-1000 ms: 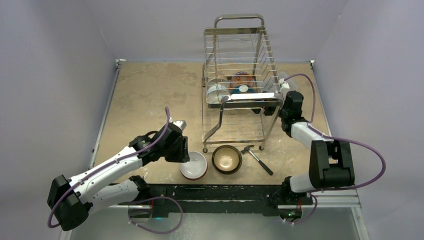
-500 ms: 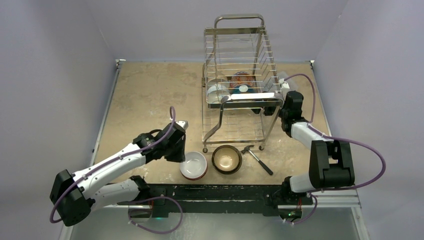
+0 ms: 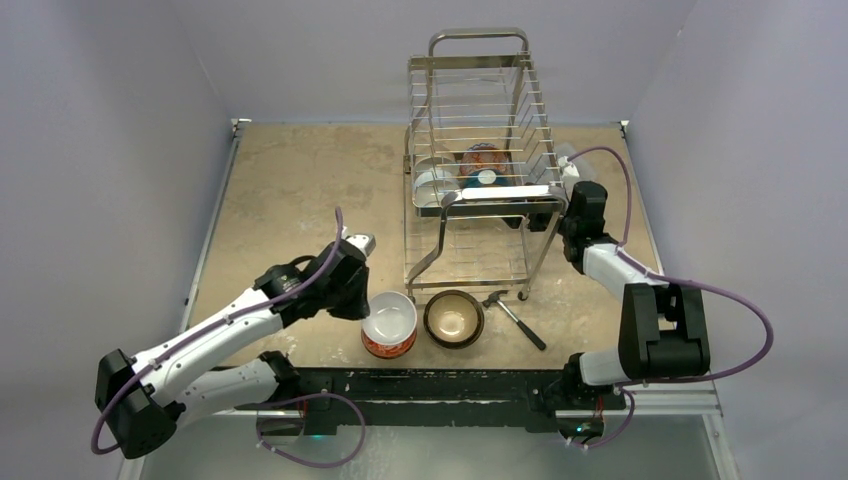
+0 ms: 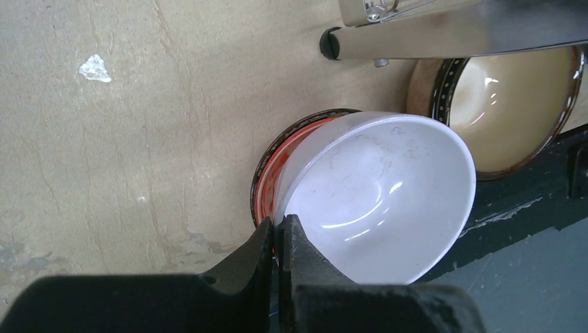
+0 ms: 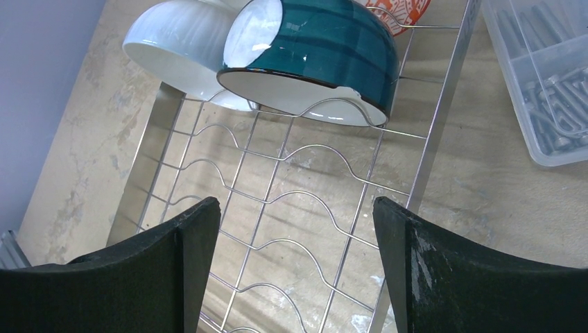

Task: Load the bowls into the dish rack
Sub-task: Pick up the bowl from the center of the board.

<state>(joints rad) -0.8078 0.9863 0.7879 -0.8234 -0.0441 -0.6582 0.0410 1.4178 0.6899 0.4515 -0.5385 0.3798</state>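
Between the fingers of the left gripper [image 4: 277,239] the near rim of the white bowl [image 4: 374,194] is pinched — one finger inside, one outside, since it looks too wide to span; tipped up, it sits beside the brown bowl [image 4: 513,104], dish rack [image 3: 480,190] just beyond; right gripper [image 5: 295,208] spread over the rack's wires

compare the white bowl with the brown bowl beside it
Pose: the white bowl is tipped, showing the red bowl under it; the brown bowl sits flat, mouth up. Grip: the left claw pinches the white bowl's rim; nothing touches the brown bowl. Inside: white versus cream. Both are round and are in front of the dish rack, not in it.
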